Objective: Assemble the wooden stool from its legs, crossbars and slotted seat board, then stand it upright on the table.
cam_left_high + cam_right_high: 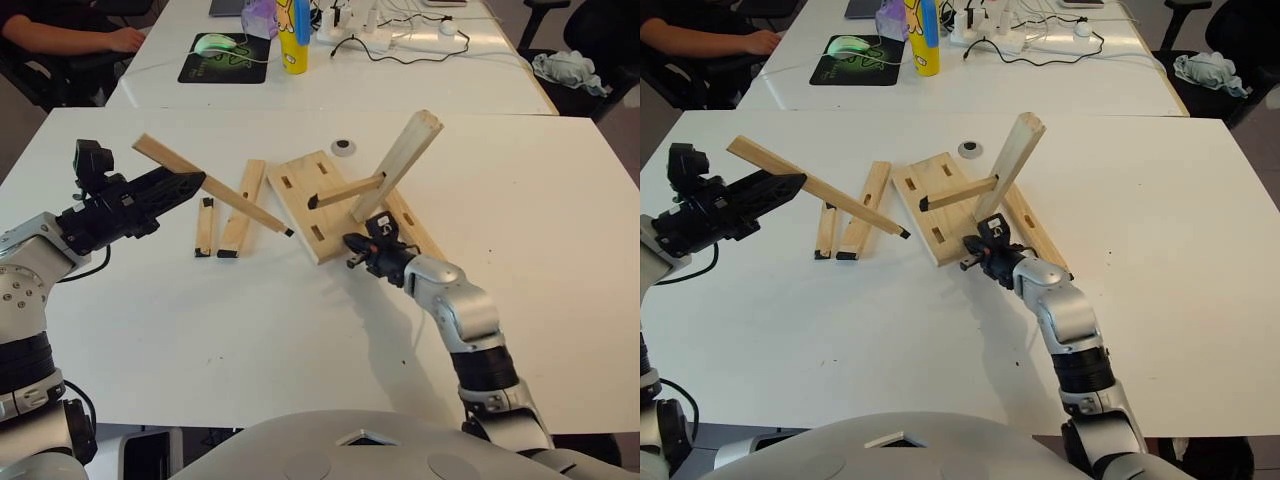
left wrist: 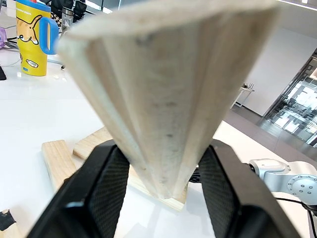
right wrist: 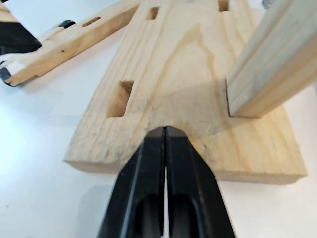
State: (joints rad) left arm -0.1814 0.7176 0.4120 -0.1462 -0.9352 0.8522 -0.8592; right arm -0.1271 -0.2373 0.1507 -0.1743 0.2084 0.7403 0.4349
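The slotted seat board [image 1: 298,203] lies flat at the table's middle. One leg [image 1: 402,162] stands tilted in a slot of it, and a crossbar [image 1: 345,190] sticks out from that leg over the board. My left gripper [image 1: 183,187] is shut on a long leg [image 2: 168,99], holding it slanted above the table with the far end low, close to the board's left edge. Beside the board lie another leg [image 1: 243,205] and a short crossbar [image 1: 205,228]. My right gripper [image 3: 165,131] is shut on nothing, its tips at the board's near edge [image 3: 188,163].
A small black round part [image 1: 343,147] sits just behind the board. A further wooden piece [image 1: 412,226] lies along the board's right side. The table behind carries a yellow cup [image 1: 293,40], a mouse pad [image 1: 225,57] and cables.
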